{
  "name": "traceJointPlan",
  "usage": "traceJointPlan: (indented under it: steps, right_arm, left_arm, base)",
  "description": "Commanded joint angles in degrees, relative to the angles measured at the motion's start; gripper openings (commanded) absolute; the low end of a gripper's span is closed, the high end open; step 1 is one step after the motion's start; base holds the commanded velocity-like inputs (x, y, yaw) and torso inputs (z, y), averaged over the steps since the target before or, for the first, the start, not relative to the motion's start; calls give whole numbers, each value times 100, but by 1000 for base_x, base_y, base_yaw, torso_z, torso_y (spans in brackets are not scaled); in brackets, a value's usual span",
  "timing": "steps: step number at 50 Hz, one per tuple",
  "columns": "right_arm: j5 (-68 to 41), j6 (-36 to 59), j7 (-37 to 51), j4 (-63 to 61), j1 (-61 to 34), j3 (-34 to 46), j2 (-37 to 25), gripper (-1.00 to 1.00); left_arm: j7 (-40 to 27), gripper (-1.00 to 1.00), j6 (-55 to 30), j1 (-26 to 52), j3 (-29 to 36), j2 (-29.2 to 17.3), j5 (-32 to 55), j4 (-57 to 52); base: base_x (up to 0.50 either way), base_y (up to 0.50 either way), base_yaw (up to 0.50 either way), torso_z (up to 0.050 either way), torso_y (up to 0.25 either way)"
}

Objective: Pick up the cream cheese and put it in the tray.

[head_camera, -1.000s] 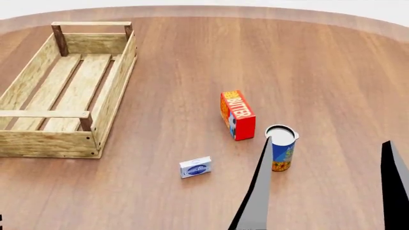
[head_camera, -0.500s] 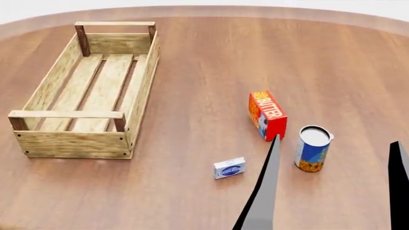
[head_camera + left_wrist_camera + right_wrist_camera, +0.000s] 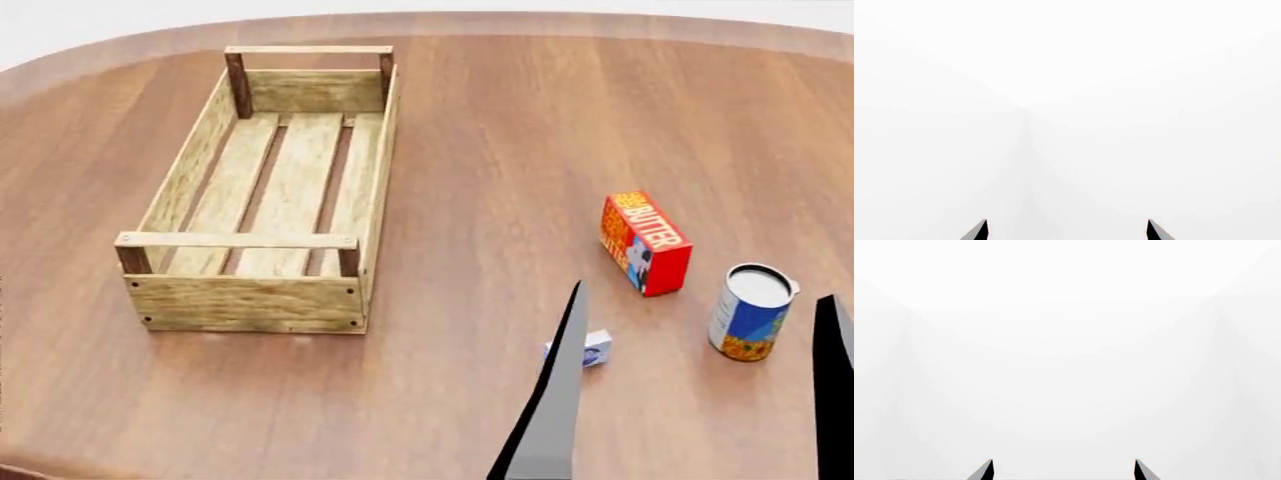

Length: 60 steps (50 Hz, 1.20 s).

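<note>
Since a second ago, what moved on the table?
Only the view turned: the tray, butter box, can and cream cheese all slid toward the picture's right, keeping their spacing. The cream cheese is now half hidden behind a finger of the right claw. Nothing was grabbed; both claws stayed open.

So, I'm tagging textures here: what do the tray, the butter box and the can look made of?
The tray: light unfinished wood, grain and slats showing, darker posts. The butter box: likely matte printed cardboard, with flat red-orange faces. The can: probably metal with a pale lid, though its blue-and-yellow label hides the wall.
</note>
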State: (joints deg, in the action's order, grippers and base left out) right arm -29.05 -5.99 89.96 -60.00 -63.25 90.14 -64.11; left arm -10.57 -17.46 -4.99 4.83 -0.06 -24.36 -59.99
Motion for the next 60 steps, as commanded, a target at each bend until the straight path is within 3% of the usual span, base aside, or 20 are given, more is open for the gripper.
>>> traceJointPlan:
  steps: [1, 12, 38, 60]
  right_arm:
    - [-77, 66, 2, 0, 40, -93, 2, 100]
    - [-186, 471, 2, 0, 124, -319, 64, 100]
    - [-225, 290, 2, 0, 81, -232, 40, 100]
    - [-206, -4, 2, 0, 141, -265, -43, 100]
  left_arm:
    - [-2, 100, 56, -25, -31, 5, 44, -1]
    - [16, 100, 27, -7, -26, 5, 57, -1]
    - [4, 100, 92, -37, -45, 5, 58, -1]
    - [15, 100, 86, -23, -37, 5, 57, -1]
  base:
    - [0, 20, 0, 0, 0]
    - [0, 8, 0, 0, 0]
    - [160, 254, 0, 0, 0]
    - [95, -2, 0, 0, 0]
